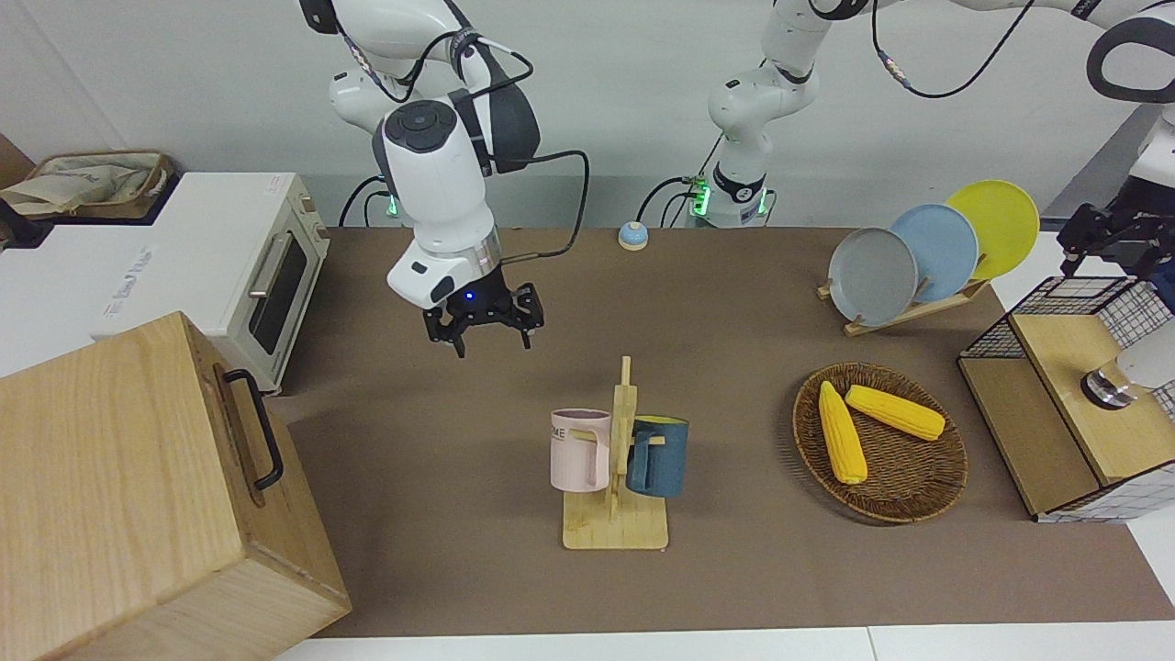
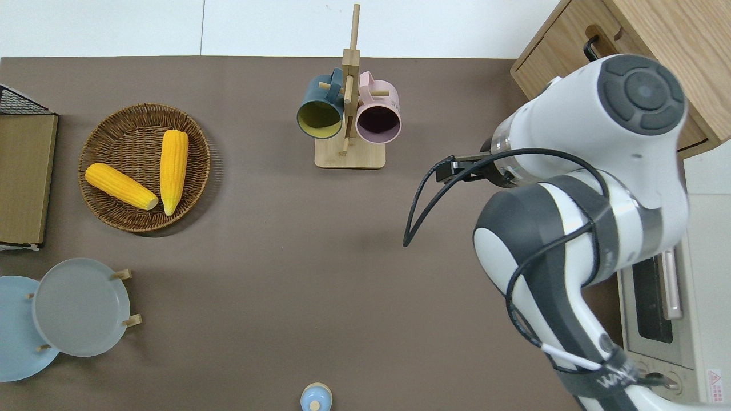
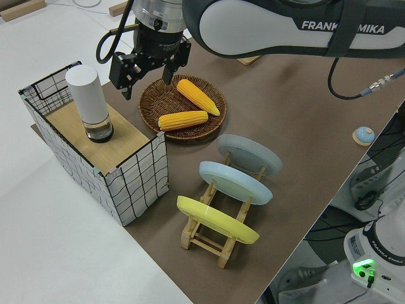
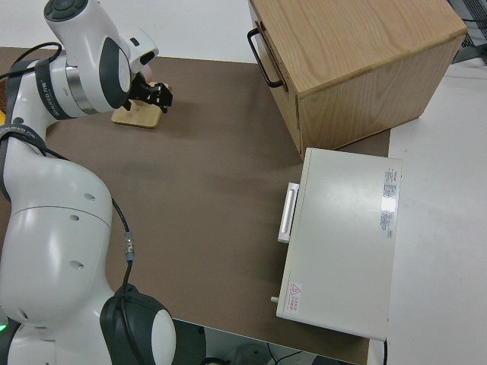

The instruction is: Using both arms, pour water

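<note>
Front view q from me (A): where's the right gripper [image 1: 493,347] rn, and is it grabbing anything?

B: Nope, holding nothing. It hangs in the air on the glossy white jointed right arm [image 2: 571,200], fingers spread apart w/ nothing between them, small blue light on. It's over bare brown table mat [image 1: 734,303], somewhere btwn the white toaster oven [image 1: 266,275] and the wooden mug rack [image 1: 617,528]. Overhead view doesn't help much tbh, the arm's own body covers part of the gripper.

A: Ok, and the mugs?

B: Pale pink mug [image 1: 578,450] and dark blue mug [image 1: 659,456] both hang on the rack's pegs, one on each side of the post. Not touched by anything.

A: Left gripper [image 3: 147,87]?

B: Left side view shows it best. Fingers apart there too, empty, pointing down. It's up in the air near the white cylindrical bottle w/ a dark base [image 3: 88,101], which stands upright on the wooden top of the wire-grid crate [image 3: 136,177]. Round wicker basket [image 3: 152,107] w/ two yellow corn cobs [image 3: 183,119] sits just beside the crate. Overhead view doesn't catch this gripper at all, so can't say exactly what it's over.
</note>
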Robot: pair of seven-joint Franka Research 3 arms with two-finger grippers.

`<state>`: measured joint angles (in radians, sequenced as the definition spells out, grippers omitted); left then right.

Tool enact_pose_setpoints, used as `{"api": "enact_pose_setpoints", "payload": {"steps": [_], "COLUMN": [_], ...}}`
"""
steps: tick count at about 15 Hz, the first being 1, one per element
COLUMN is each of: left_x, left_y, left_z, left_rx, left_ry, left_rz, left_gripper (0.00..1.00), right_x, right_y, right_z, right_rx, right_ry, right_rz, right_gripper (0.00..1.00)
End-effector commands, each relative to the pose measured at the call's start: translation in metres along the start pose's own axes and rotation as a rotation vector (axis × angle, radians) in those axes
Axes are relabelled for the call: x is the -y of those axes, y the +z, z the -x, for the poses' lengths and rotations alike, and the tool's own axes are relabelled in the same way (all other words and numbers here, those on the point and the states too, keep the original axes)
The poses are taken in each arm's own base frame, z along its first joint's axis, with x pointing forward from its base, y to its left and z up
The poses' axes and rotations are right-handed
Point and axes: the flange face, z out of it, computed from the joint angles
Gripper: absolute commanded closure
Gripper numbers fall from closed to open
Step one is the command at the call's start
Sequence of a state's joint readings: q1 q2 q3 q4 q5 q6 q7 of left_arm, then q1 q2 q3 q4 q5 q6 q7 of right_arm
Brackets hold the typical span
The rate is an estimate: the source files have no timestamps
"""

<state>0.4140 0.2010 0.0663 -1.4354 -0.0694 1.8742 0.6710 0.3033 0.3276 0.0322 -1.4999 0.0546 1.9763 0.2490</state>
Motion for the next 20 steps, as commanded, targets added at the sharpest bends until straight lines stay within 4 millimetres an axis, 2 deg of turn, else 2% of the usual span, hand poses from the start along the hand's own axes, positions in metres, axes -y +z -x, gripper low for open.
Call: {"api": "enact_pose_setpoints", "payload": {"steps": [1, 3, 5, 9, 10, 14, 16, 20], "left_x": [0.043, 0.064, 0.073, 0.066, 0.063, 0.061, 0.062, 0.063], "left_y": [0.010, 0.017, 0.035, 0.074, 0.078, 0.081, 0.087, 0.097], "left_z": [0.011, 0.022, 0.026, 0.028, 0.025, 0.017, 0.015, 0.010], "left_rx": [-0.105, -0.191, -0.248, -0.358, -0.385, -0.444, -0.462, -0.480], "left_ry": [0.011, -0.013, -0.013, -0.114, -0.130, -0.165, -0.182, -0.192], "left_rz": [-0.005, -0.002, 0.014, 0.041, 0.042, 0.042, 0.029, 0.013], "left_gripper": [0.01, 0.01, 0.01, 0.00, 0.00, 0.00, 0.00, 0.00], "right_x": [0.030, 0.050, 0.055, 0.050, 0.050, 0.048, 0.049, 0.048], "right_y": [0.020, 0.038, 0.053, 0.057, 0.055, 0.049, 0.048, 0.048], "right_z": [-0.006, -0.006, -0.012, -0.028, -0.032, -0.049, -0.051, -0.053], "right_rx": [-0.057, -0.076, -0.122, -0.251, -0.276, -0.322, -0.336, -0.348], "right_ry": [-0.015, -0.045, -0.072, -0.107, -0.120, -0.107, -0.094, -0.091], "right_rz": [-0.024, -0.021, -0.004, 0.021, 0.032, 0.047, 0.042, 0.036], "right_gripper": [0.015, 0.015, 0.015, 0.021, 0.030, 0.199, 0.395, 0.698]}}
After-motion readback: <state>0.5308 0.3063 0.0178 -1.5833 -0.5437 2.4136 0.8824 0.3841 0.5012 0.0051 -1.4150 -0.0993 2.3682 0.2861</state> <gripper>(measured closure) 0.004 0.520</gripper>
